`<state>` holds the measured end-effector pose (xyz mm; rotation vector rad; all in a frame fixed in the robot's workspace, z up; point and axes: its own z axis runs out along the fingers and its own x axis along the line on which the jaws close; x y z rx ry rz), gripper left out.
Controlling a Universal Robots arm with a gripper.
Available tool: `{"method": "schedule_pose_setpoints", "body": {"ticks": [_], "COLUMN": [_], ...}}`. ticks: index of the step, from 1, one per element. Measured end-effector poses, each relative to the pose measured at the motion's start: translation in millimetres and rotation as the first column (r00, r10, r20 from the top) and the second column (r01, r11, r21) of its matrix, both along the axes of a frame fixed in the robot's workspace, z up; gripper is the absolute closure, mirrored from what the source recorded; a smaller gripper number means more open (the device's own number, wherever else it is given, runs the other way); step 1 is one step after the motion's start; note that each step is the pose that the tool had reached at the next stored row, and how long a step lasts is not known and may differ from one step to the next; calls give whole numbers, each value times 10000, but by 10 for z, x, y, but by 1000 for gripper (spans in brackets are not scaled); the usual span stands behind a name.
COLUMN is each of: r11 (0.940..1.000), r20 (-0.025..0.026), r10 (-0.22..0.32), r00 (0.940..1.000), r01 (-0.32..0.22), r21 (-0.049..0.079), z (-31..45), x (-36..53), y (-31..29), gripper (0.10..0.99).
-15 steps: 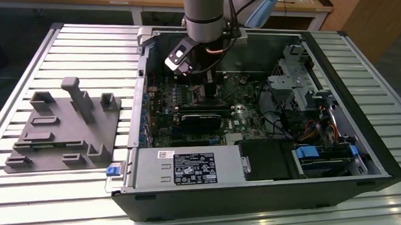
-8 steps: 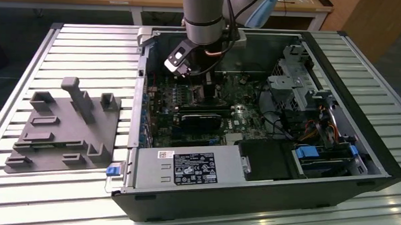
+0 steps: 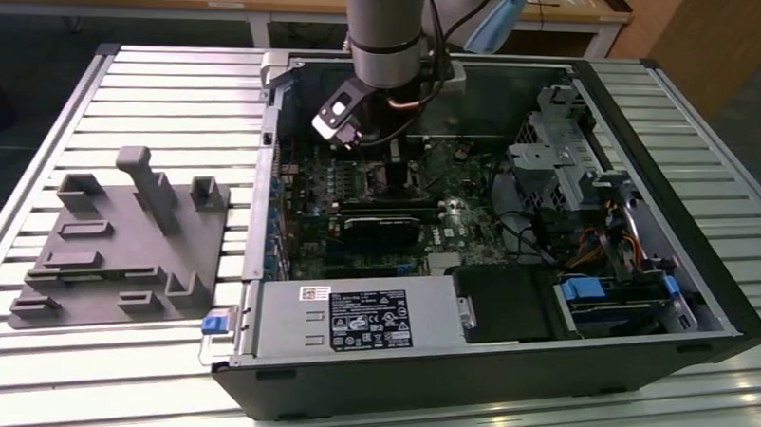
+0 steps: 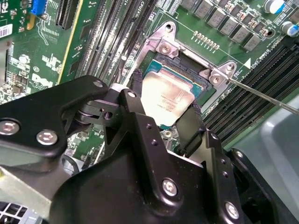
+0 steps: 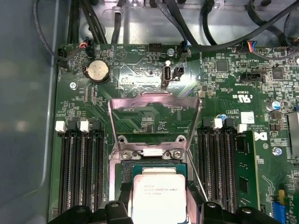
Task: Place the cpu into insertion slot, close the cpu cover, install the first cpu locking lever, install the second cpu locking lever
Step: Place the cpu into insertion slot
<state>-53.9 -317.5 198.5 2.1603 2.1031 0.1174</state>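
- My pincer (image 4: 164, 106) is clenched on the cpu (image 4: 166, 95); one finger (image 4: 136, 88) bears on one edge, its partner on the opposite edge, and the silvery face is turned up toward both wrist cameras
- The cpu lies flat, about level with the circuit board (image 3: 471, 228); it is near-square, so it has no long axis to speak of, and its edges run roughly parallel to the socket rim
- Key relation: the insertion slot (image 4: 186, 74) sits directly beneath the cpu, in line with my fingers; a strip of its dark bed shows past the cpu's free edge, on the hinge side
- Judgement: the cpu is either low over the slot or already in it; I cannot tell whether it is fully seated
- The cpu cover (image 5: 154, 96) stands raised on its hinge just beyond the slot, with the board showing through its cut-out; it is apart from the cpu and from my fingers
- A locking lever (image 4: 264, 97), a thin rod, is swung free from the bracket corner and slants out over the memory slots (image 5: 79, 168); it is not latched
- Containers: the computer case (image 3: 476, 392) lies open on the slatted table (image 3: 169, 83) and holds the board, drives and cabling; the memory slots pointed at stand empty
- A grey fixture plate (image 3: 120, 238) lies on the table at the exterior view's left, well apart from the case
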Motion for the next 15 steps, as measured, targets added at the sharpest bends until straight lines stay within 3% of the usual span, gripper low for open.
{"method": "schedule_pose_setpoints", "body": {"ticks": [15], "r11": [10000], "r20": [0], "r10": [0], "r00": [10000], "r01": [0], "r21": [-1], "z": [-59], "x": [0], "y": [33], "gripper": [545]}}
